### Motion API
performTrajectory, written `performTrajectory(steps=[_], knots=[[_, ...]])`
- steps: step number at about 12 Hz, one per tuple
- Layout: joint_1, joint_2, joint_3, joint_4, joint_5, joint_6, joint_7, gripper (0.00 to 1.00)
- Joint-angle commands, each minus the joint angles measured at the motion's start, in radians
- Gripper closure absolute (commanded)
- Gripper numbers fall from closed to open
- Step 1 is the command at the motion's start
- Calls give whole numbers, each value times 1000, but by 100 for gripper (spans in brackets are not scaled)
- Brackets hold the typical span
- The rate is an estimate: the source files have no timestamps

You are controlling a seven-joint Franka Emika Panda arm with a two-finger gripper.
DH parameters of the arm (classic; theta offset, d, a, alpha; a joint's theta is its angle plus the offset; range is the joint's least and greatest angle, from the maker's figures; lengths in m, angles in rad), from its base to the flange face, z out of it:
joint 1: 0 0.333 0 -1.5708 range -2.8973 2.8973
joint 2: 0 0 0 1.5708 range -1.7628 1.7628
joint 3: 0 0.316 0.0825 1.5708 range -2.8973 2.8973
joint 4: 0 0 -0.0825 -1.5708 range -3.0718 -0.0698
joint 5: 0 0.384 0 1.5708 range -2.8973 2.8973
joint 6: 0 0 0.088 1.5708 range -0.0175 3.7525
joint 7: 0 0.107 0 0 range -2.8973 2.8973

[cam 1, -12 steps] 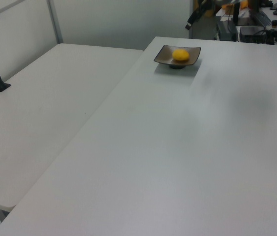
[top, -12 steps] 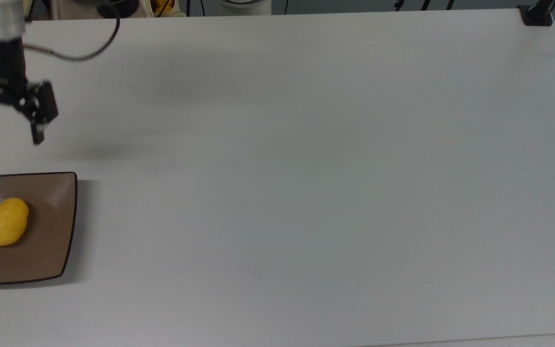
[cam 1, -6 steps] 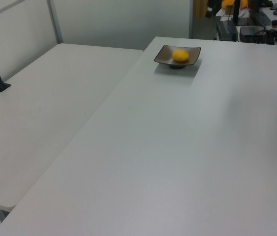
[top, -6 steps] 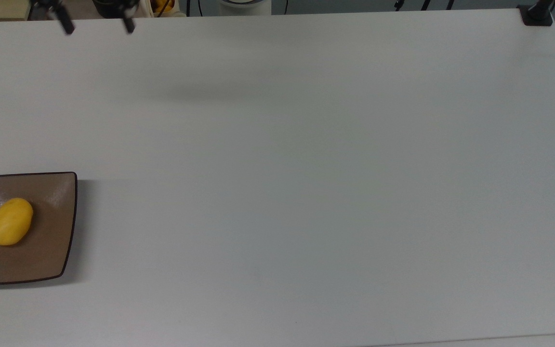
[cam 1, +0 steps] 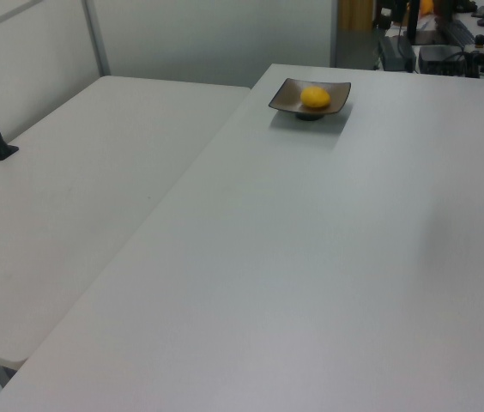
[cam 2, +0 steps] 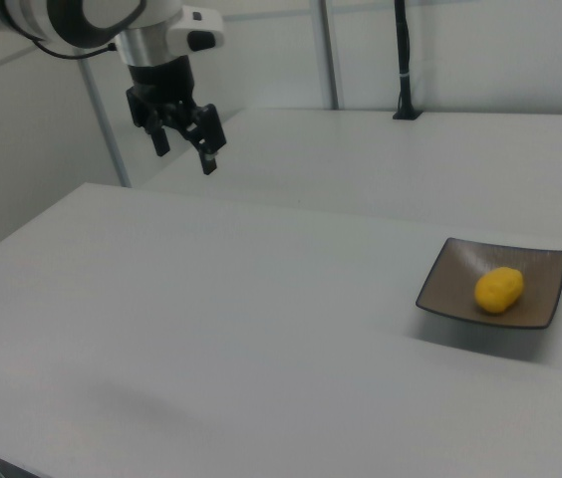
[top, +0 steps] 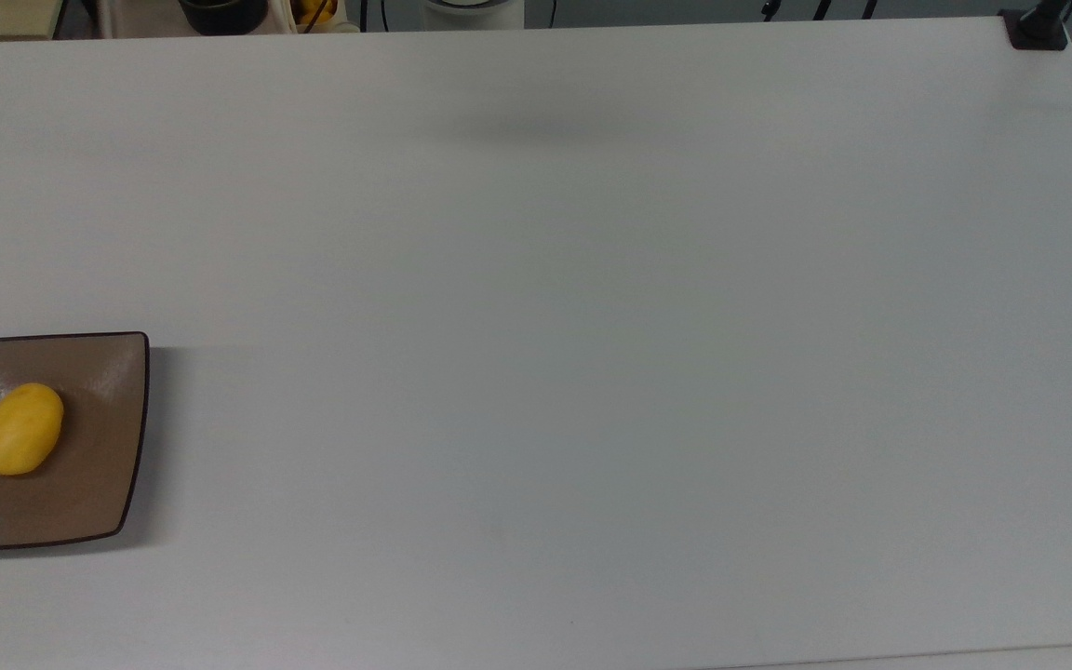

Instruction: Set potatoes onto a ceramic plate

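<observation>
1. Gone from top view since 0.5 s ago: gripper (cam 2: 183, 145), then at that view's upper edge; potato and plate unmoved.
2. Seen in right view, upper left: gripper up in the air, fingers (cam 2: 207, 157) spread apart, nothing between them, pointing down, well apart from plate.
3. Potato (top: 19, 429) lying on ceramic plate (top: 99, 484), a bit toward top view's left of plate centre; resting alone, nothing else touching it.
4. Plate flat on white table (top: 592, 372), at top view's left edge, partly cut off by frame; in left view near far edge.
5. Faint shadow (top: 536, 130) on tabletop near top view's upper middle.
6. Black clamp post (top: 1037, 26) at table's upper right corner in top view.
</observation>
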Motion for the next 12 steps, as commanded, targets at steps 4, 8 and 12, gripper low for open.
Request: performTrajectory(steps=[4, 8, 12], knots=[[4, -29, 132, -127, -71, 81, 68, 0], [-22, -24, 146, -184, -63, 207, -64, 0], [-23, -21, 146, -181, -61, 210, -64, 0]])
